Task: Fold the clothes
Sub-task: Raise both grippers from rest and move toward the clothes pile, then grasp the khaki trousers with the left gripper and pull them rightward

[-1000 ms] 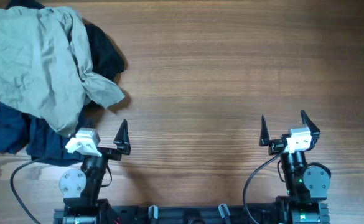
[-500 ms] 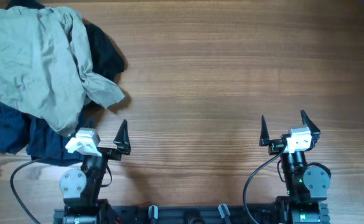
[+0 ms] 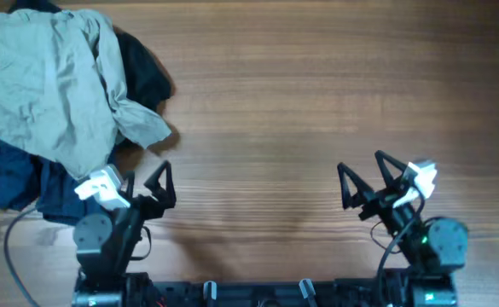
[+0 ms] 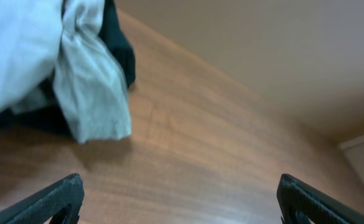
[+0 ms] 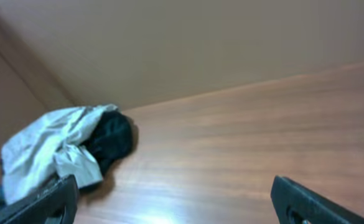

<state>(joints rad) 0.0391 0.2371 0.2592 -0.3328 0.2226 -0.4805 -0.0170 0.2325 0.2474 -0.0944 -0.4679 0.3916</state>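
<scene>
The pale khaki garment (image 3: 44,85) lay crumpled in the far left corner of the desk (image 3: 317,102), heaped over a black garment (image 3: 147,72) and a navy garment (image 3: 10,183), so it could not be folded where it sat. It probably first had to be lifted clear of the other two and spread on the bare wood. One loose corner flap (image 3: 142,128) trailed out of the heap onto the desk toward the left arm (image 3: 104,239), and in the left wrist view that flap (image 4: 94,99) hung just ahead of the camera, free of the dark cloth behind it. That seemed the easiest place to pinch without catching the wrong fabric.

The left jaws stood wide and empty, low at the near edge of the desk, just beside the navy cloth and near the flap. Judging by that pose, they were set for a reach into the pile.

The right arm (image 3: 420,234) sat well apart from the clothes over bare desk, its jaws also spread wide and holding nothing. It was angled toward the left, and its wrist camera looked across at the distant khaki heap (image 5: 45,146) and the black cloth (image 5: 110,143) beside it. The open stretch of desk between the arms looked like the natural place to lay the garment flat
</scene>
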